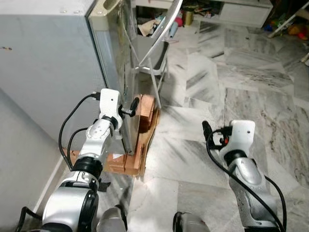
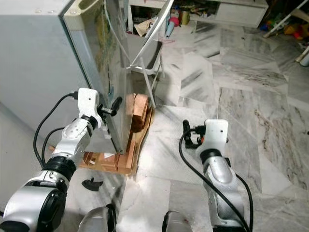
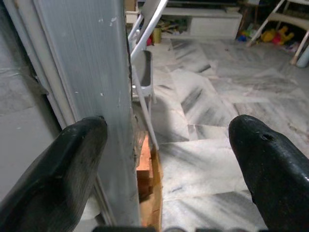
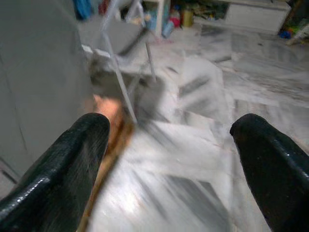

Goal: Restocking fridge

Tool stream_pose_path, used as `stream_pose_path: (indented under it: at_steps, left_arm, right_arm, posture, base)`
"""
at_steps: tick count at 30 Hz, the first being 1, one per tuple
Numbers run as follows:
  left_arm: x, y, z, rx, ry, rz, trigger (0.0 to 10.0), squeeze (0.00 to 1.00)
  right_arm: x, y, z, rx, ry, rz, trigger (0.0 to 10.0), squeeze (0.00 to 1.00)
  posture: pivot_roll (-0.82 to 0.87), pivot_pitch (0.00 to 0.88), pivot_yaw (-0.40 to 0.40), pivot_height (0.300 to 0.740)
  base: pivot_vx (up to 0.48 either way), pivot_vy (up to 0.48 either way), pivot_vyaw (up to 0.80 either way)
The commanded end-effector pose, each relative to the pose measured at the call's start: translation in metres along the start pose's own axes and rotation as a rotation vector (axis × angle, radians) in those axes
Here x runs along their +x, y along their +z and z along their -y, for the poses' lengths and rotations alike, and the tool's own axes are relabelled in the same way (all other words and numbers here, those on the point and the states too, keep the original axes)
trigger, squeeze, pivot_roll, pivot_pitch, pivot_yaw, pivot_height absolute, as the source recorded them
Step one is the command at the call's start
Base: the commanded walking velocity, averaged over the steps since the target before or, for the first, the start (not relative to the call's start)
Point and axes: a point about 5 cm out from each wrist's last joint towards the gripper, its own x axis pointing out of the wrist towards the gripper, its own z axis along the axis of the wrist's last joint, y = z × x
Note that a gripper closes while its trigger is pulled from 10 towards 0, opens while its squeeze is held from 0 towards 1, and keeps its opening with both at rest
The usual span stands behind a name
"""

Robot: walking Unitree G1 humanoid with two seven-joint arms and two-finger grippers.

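Two pincers are in play, but only the left pincer (image 1: 126, 112) is at work: it sits at the free vertical edge of the tall grey metal fridge door (image 3: 91, 87), low down. In the left wrist view its black fingers (image 3: 53, 179) stand wide apart, one lying against the door's edge face on the fridge side, the other out in the open over the floor. So the door edge is straddled rather than gripped. The right pincer (image 2: 189, 135) hangs over the grey-veined marble floor (image 1: 251, 87), well apart from the fridge, with its fingers spread and nothing between them.

Judging by this, the step in hand is swinging the door, either open to reach the shelves or shut. Which of the two I cannot tell, since the fridge interior is hidden. No item to be stocked is visible in either pincer.

Beneath the fridge lies a stack of orange-brown wooden boards (image 1: 140, 145), and an unfolded white metal chair stands just beyond the door. The next move calls for a steady push or pull along the door's arc, keeping the fingers hooked on the edge and clear of the chair frame.
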Motion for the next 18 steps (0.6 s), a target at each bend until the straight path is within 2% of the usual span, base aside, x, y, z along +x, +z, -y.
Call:
stream_pose_path:
  at_steps: [1, 2, 4, 6, 9, 16, 18]
  left_arm:
    - [0.004, 0.006, 0.0, 0.037, 0.013, 0.004, 10.0, 0.0]
    - [0.004, 0.006, 0.0, 0.037, 0.013, 0.004, 10.0, 0.0]
    - [0.005, 0.004, -0.007, 0.062, 0.068, -0.027, 10.0, 0.0]
    - [0.004, 0.003, -0.011, 0.032, 0.09, -0.028, 10.0, 0.0]
    - [0.005, 0.003, -0.012, 0.039, 0.095, -0.029, 10.0, 0.0]
    - [0.003, 0.0, -0.026, 0.063, 0.217, -0.079, 10.0, 0.0]
    - [0.001, -0.002, -0.027, 0.029, 0.214, -0.075, 10.0, 0.0]
  right_arm:
    - [-0.01, -0.005, 0.011, -0.025, -0.015, -0.029, 10.0, 0.0]
    - [-0.01, -0.005, 0.011, -0.025, -0.015, -0.029, 10.0, 0.0]
    - [-0.02, -0.013, 0.021, -0.038, -0.032, -0.06, 10.0, 0.0]
    - [-0.023, -0.014, 0.024, -0.034, -0.04, -0.064, 10.0, 0.0]
    - [-0.023, -0.014, 0.024, -0.033, -0.04, -0.064, 10.0, 0.0]
    - [-0.019, -0.01, 0.014, -0.024, -0.015, -0.047, 10.0, 0.0]
    - [-0.019, -0.009, 0.014, -0.019, -0.009, -0.042, 10.0, 0.0]
  posture:
    - [-0.12, 0.127, -0.017, 0.74]
    - [-0.12, 0.127, -0.017, 0.74]
    - [-0.12, 0.127, -0.014, 0.74]
    - [-0.12, 0.128, -0.011, 0.74]
    - [-0.12, 0.128, -0.011, 0.74]
    - [-0.12, 0.125, -0.011, 0.74]
    - [-0.12, 0.125, -0.012, 0.74]
  base:
    - [0.0, 0.0, 0.0]
    - [0.0, 0.0, 0.0]
    - [0.0, 0.0, 0.0]
    - [0.0, 0.0, 0.0]
    - [0.0, 0.0, 0.0]
    - [0.0, 0.0, 0.0]
    - [0.0, 0.0, 0.0]
